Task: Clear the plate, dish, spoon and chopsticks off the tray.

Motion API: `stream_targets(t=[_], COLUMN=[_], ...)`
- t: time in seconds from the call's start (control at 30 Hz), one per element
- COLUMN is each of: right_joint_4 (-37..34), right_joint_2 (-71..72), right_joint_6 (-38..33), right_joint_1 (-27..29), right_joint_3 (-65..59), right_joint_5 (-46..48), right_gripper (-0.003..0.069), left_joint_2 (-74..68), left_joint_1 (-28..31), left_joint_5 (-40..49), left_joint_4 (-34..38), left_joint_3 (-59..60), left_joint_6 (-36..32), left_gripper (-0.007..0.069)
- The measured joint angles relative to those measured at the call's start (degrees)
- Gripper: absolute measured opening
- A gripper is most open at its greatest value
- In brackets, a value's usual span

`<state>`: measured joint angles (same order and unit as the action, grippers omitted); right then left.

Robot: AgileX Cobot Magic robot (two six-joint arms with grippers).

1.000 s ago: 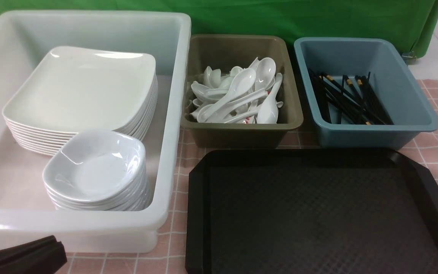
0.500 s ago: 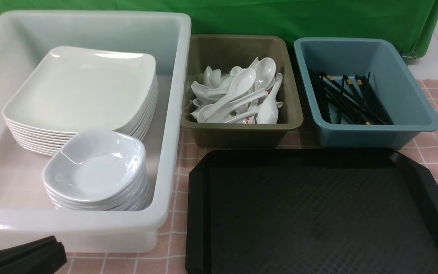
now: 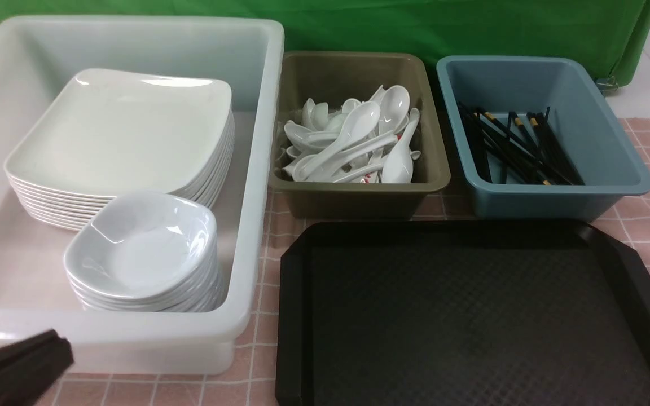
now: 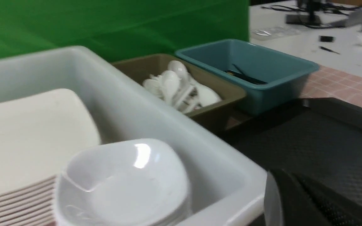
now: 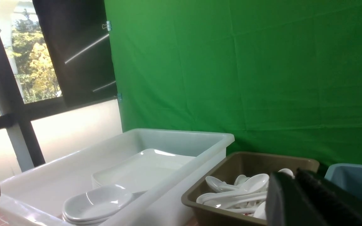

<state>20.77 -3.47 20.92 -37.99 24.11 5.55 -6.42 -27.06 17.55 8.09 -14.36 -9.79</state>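
Observation:
The black tray [image 3: 294,316] lies at the front right with nothing on its waffle surface; it also shows in the left wrist view [image 4: 325,138]. A plate [image 3: 122,129] tops a stack in the white tub, and a dish [image 3: 141,245] tops a smaller stack in front of it. Spoons [image 3: 359,141] fill the olive tub. Chopsticks [image 3: 519,149] lie in the blue tub. My left gripper [image 3: 54,344] is shut and empty, high by the white tub's near edge. My right gripper [image 5: 289,175] holds nothing; its fingers stand close together.
The white tub [image 3: 254,225] takes up the left half of the table. The olive tub [image 3: 359,197] and the blue tub [image 3: 556,200] stand side by side behind the tray. A green cloth hangs behind them. The right arm is outside the front view.
My left gripper has turned a little in the lower left corner of the front view. Tray, tubs and tableware have not moved.

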Motion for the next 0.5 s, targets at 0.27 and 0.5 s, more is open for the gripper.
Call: stream_targets(t=[0.27,0.5], right_joint_4=[0.0,0.0], right_joint_2=[0.0,0.0], right_joint_6=[0.0,0.0], right_joint_1=[0.0,0.0], right_joint_3=[0.0,0.0], right_joint_5=[0.07,0.07], right_gripper=[0.0115,0.0125], left_joint_2=[6.27,6.42], left_joint_1=[18.17,28.24], left_joint_5=[-5.86,-5.28], left_joint_4=[-3.07,-3.67], left_joint_3=[8.9,11.72], left_joint_6=[0.68,0.8], left_gripper=[0.0001,0.0004])
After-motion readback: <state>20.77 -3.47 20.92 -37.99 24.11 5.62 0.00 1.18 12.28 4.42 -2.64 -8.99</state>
